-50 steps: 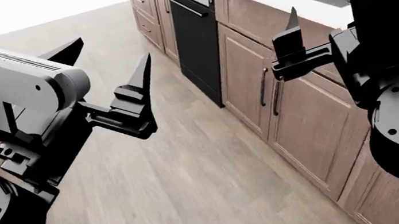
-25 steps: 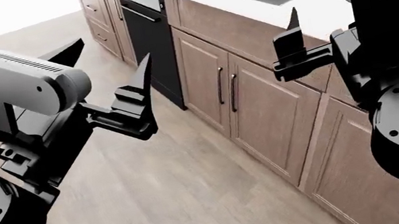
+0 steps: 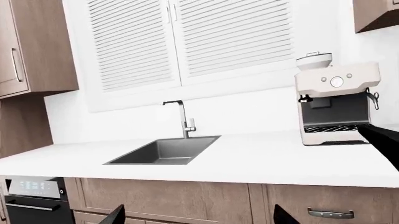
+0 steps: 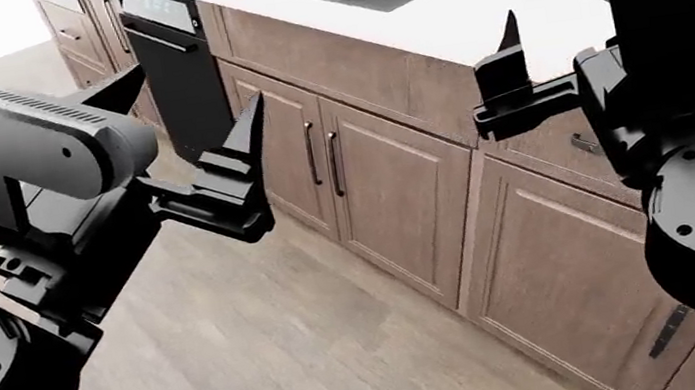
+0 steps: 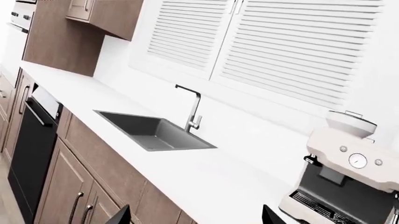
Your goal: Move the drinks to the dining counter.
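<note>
Looking through the left wrist view first, the worktop (image 3: 262, 163) stretches out ahead of the fingers with the sink (image 3: 163, 151) and tap (image 3: 184, 119) set into it and a coffee machine (image 3: 337, 105) standing off to one side; no carton or bottle shows anywhere on it. Only dark fingertips (image 3: 115, 217) poke into the edge of the picture, set well apart with nothing between them.

In the head view, the left gripper (image 4: 184, 126) is spread open and empty above the wooden floor (image 4: 274, 346), and the right gripper (image 4: 516, 72) hangs by the cabinet doors (image 4: 374, 186) with only one finger plainly seen, so I cannot tell its spread here.

The right wrist view shows its fingertips (image 5: 121, 215) wide apart, the sink and coffee machine beyond them, again no drinks.

The drinks and dining counter are out of sight in all three views. The step, I judge, is searching: turn the base steadily, keep both arms tucked clear of the cabinets, and scan surfaces before reaching.
</note>
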You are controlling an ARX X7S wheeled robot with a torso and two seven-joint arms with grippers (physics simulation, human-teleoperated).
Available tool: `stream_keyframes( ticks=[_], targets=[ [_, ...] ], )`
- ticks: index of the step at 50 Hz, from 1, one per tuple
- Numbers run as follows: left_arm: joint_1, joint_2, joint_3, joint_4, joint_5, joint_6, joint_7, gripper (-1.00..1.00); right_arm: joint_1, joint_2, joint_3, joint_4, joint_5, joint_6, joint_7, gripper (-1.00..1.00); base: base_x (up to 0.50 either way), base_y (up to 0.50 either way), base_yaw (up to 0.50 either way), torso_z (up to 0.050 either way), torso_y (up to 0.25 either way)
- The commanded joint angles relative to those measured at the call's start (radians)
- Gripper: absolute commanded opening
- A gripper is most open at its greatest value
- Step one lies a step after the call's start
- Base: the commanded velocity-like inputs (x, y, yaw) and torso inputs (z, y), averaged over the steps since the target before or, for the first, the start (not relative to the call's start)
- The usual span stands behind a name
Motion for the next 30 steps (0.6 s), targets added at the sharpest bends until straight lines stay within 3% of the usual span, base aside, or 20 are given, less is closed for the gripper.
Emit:
stream_keyframes(
  ticks=[1, 30],
  targets=[
    [0.006, 0.001, 0.009, -0.001, 0.01, 0.007, 0.003, 1.0, -0.006, 0.006, 0.0, -0.004, -0.002, -0.005, 0.001, 1.0, -0.05, -0.05, -0.5, 0.0, 0.0],
    [-0.015, -0.002, 0.022, -0.012, 0.0, 0.003, -0.009, 1.0, 0.007, 0.002, -0.014, 0.002, -0.009, 0.004, 0.003, 1.0, -0.04, -0.03, -0.5, 0.0, 0.0]
  ],
)
